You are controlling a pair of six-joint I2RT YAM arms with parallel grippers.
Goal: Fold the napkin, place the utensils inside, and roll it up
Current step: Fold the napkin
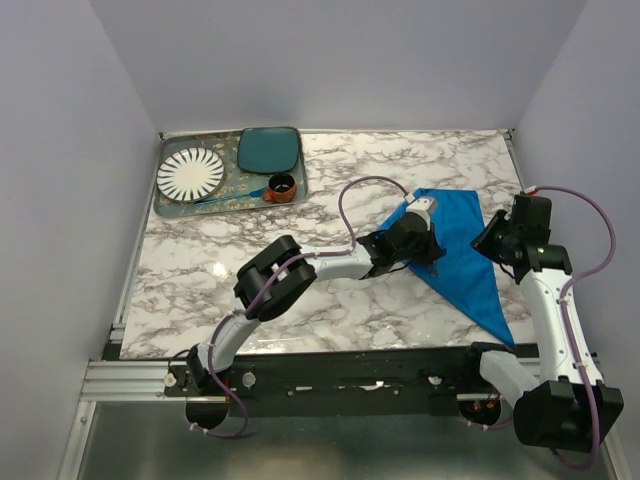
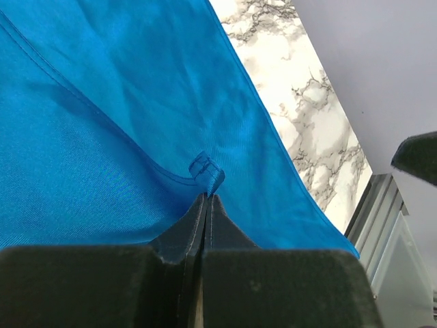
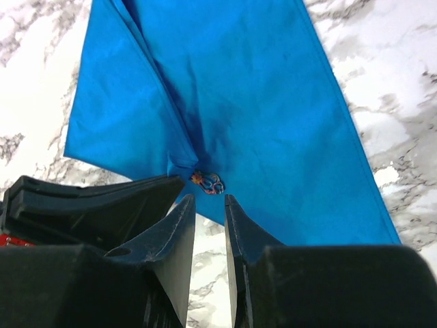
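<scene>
Far left, we've got the fork (image 1: 235, 195) lying on the tray (image 1: 163, 207) next to a striped plate (image 1: 190, 174), well apart from the napkin (image 1: 465, 250). The left pincer (image 2: 207, 199) is clenched on a tiny pucker of that napkin, which lies folded in a triangle on the right side of the desk (image 1: 330, 170). The right pincer (image 3: 209, 205) hangs at the napkin's right edge, jaws slightly apart, gripping nothing.
</scene>
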